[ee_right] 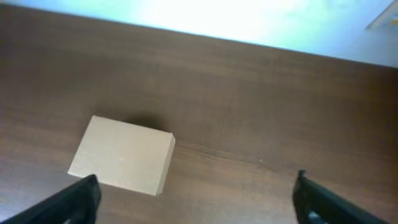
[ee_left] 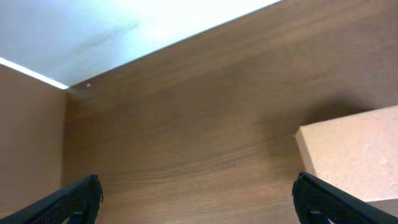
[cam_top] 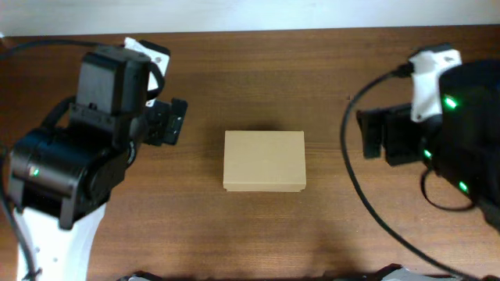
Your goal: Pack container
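Box point(cam_top: 264, 160) sits mid-table point(cam_top: 328, 70), lid shut flat, w/ nothing loose nearby to load (contents hidden), so packing looks either done or not begun, while left gripper point(cam_top: 175, 122) & right gripper point(cam_top: 372, 134) flank it, both spread wide, empty, not touching it.

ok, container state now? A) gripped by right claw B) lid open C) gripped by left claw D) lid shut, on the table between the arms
D: the container sits closed on the table, with the left claw and right claw both open and clear of it.
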### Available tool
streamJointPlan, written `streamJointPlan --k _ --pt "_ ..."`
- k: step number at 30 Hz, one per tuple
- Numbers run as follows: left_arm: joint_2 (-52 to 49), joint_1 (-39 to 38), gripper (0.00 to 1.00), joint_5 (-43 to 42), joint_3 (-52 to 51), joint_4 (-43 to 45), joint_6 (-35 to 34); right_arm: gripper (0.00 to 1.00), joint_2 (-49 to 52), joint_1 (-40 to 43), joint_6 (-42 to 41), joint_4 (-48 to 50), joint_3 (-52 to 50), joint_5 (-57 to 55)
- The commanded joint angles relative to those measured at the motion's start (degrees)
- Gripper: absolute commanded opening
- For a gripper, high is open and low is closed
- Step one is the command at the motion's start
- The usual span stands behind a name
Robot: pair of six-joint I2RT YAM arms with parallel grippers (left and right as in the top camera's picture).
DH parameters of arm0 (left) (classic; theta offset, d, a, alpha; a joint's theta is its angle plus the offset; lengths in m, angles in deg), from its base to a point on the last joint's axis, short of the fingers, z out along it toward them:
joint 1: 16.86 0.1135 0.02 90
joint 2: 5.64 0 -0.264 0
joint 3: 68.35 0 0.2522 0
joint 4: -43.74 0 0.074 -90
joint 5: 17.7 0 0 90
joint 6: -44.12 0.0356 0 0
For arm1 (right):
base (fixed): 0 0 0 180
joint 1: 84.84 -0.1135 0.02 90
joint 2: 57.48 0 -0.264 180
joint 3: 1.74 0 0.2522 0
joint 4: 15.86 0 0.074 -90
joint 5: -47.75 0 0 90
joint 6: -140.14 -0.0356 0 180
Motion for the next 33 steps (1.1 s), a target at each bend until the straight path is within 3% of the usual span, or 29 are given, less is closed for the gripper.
streamJointPlan --k 1,19,24,27,32,33 --pt "1.36 -0.07 0.99 2.73 0.68 -0.9 -0.07 0.99 -1.38 -0.31 -0.26 -1.05 0.81 -1.62" --pt "1.29 -0.07 0.99 2.73 0.66 -3.43 -0.07 0.99 1.75 -0.28 -0.24 -1.05 0.7 -1.64" --pt "1.29 -0.07 0.99 2.73 0.66 -3.43 -0.07 0.99 -2.01 6.84 1.42 3.37 -2.19 -2.64" --pt "1.29 -0.07 0.99 2.73 0.66 -3.43 -0.07 0.99 -7.76 14.91 1.42 12.17 -10.32 -0.09" --pt "1.29 -0.07 0.99 2.73 0.66 -3.43 -0.07 0.99 -25.33 29.09 1.42 30.64 -40.33 2.97" --pt "1.29 -0.07 0.99 2.73 0.66 -3.43 -0.07 0.99 -32.79 30.86 1.4 37.22 -52.74 3.15"
